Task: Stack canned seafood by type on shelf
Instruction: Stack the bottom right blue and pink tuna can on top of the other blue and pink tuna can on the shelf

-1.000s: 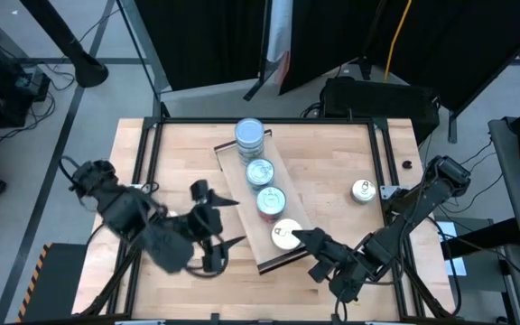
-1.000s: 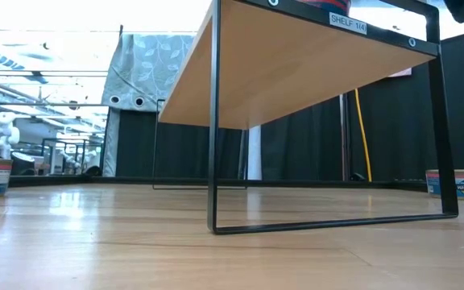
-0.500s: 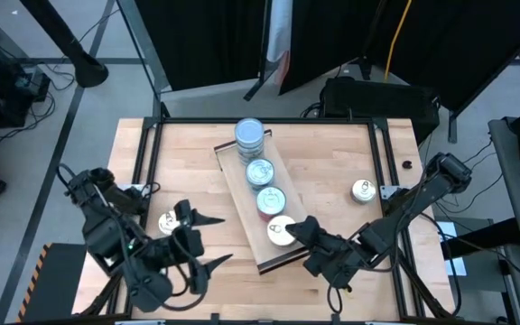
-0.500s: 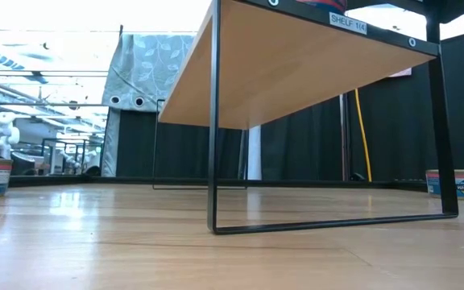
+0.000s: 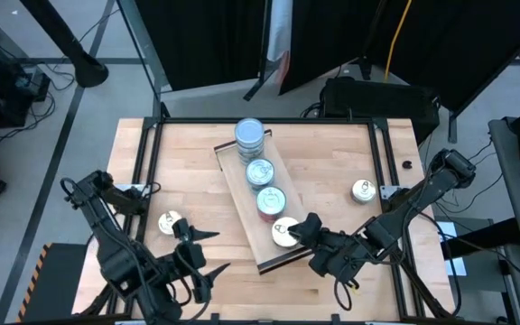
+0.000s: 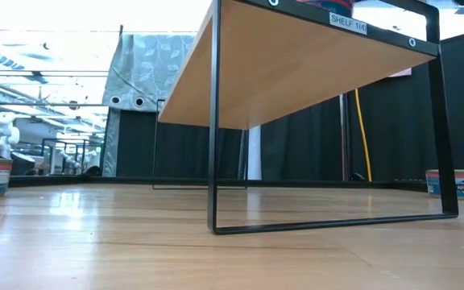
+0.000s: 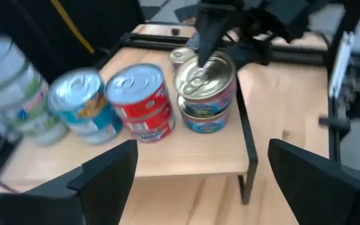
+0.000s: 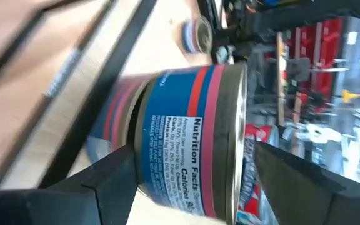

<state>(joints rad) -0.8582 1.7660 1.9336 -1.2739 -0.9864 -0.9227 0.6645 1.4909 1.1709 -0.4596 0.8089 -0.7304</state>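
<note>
- The right gripper [image 5: 303, 227] sits at the near end of the shelf [image 5: 242, 191], its fingers now spread on either side of the cream-topped tin [image 5: 284, 232]. A second ago they were tighter around it — so the tin has just been let go.
- That tin rests on top of another of the same blue-and-pink label [image 7: 206, 112], the last stack in the row, beside the red-labelled stack [image 7: 139, 103].
- The left gripper [image 5: 204, 251] has pulled back toward the table's near-left corner; its fingers are wide apart and hold nothing.
- With it withdrawn, a loose tin [image 5: 169, 222] now shows on the tabletop left of the shelf. Another loose tin [image 5: 363, 190] waits well apart on the right side.
- My reading: this placement is done — two tins remain to be shelved.
</note>
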